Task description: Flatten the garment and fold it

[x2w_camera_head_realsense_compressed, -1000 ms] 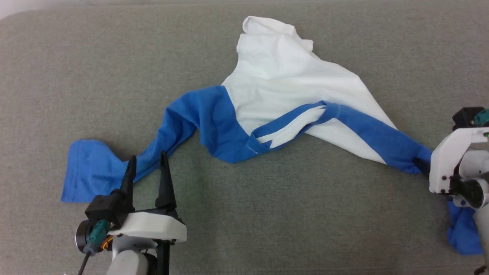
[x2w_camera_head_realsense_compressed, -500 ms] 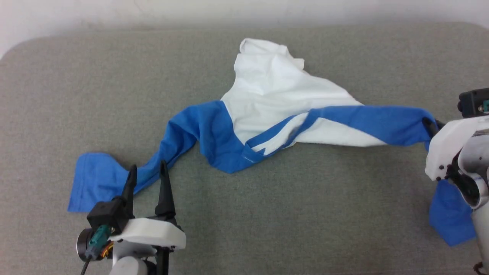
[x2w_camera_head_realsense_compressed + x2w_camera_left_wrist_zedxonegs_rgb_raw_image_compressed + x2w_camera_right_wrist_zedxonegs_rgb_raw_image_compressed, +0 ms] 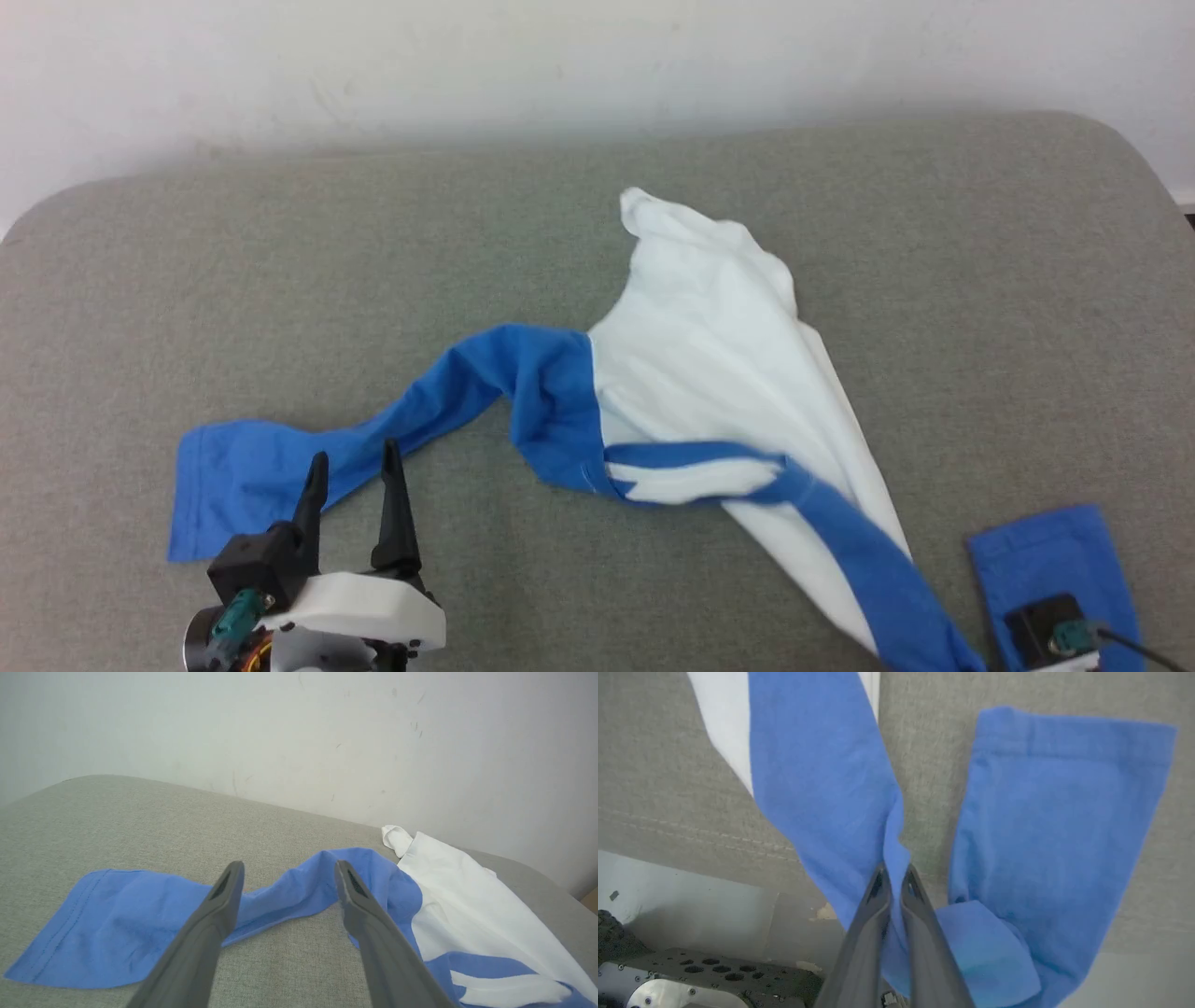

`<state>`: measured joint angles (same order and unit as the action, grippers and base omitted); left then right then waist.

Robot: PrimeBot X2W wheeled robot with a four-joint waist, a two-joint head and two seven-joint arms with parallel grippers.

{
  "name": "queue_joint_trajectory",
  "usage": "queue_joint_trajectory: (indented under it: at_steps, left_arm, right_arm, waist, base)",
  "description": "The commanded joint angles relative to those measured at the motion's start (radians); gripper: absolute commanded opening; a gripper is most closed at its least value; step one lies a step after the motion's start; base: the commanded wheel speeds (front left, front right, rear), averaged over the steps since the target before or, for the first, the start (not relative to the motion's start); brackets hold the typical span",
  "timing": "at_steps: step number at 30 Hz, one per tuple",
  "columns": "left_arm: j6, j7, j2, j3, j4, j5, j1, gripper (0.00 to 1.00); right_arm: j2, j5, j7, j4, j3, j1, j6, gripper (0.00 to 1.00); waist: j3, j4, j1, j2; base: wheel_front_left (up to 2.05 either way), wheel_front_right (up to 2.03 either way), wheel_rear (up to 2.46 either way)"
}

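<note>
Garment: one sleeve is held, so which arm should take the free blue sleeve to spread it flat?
Left, probably. The left gripper stands open at the free sleeve lying on the grey cushion, while the right gripper is shut on the other sleeve of the garment, so it is occupied.

The white-and-blue garment (image 3: pixel 709 373) lies crumpled on the grey surface, sleeves stretched outward.

The garment (image 3: pixel 709 373) is showing as soft, matt cloth, creasing loosely; the grey surface (image 3: pixel 280 280) is looking coarse-woven and matt; the left gripper (image 3: pixel 355 452) is showing smooth, dull dark plastic.
</note>
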<state>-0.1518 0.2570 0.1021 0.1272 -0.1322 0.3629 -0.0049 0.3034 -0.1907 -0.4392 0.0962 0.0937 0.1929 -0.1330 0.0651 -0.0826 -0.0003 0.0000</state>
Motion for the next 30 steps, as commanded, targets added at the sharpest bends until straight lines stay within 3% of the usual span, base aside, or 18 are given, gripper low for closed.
queue_joint_trajectory:
  at_steps: [1,3,4,9,13,18,30]
  left_arm:
    - [-0.001,0.005,0.001,-0.002,-0.006,0.005,0.007,1.00]
    - [-0.001,0.004,0.002,0.000,-0.010,0.006,0.005,1.00]
    - [0.000,0.003,0.003,0.001,-0.013,0.006,0.005,1.00]
    - [0.000,0.000,0.007,0.005,-0.021,0.009,0.006,1.00]
    - [-0.003,0.000,0.008,0.006,-0.020,0.010,0.009,1.00]
    - [-0.006,-0.001,0.007,0.010,-0.016,0.012,0.008,1.00]
    - [-0.006,-0.002,0.003,0.029,-0.025,0.011,-0.027,1.00]
  right_arm:
    - [-0.021,-0.007,0.007,0.020,-0.010,0.012,0.002,0.00]
    - [-0.047,-0.013,0.027,0.047,-0.023,0.022,0.002,0.50]
    - [-0.066,-0.023,0.048,0.051,-0.036,0.020,0.002,1.00]
    - [-0.129,-0.054,0.176,-0.003,-0.094,-0.015,0.002,1.00]
    - [-0.146,-0.078,0.202,-0.050,-0.097,-0.044,0.002,1.00]
    - [-0.114,-0.130,0.108,-0.032,0.001,-0.124,0.002,1.00]
    - [-0.023,-0.265,-0.079,0.213,0.217,-0.373,0.002,1.00]
  waist:
    - [-0.011,-0.009,0.0003,0.0000]
    - [-0.016,-0.012,0.0003,0.0000]
    - [-0.019,-0.012,0.0003,0.0000]
    - [-0.032,-0.005,0.0003,0.0000]
    - [-0.034,0.004,0.0003,0.0000]
    - [-0.024,0.016,0.0003,0.0000]
    - [0.022,0.059,0.0003,0.0000]
  base:
    - [0.00,0.00,0.00]
    - [0.00,0.00,0.00]
    - [0.00,0.00,0.00]
    - [0.00,0.00,0.00]
    - [0.00,0.00,0.00]
    - [0.00,0.00,0.00]
    - [0.00,0.00,0.00]
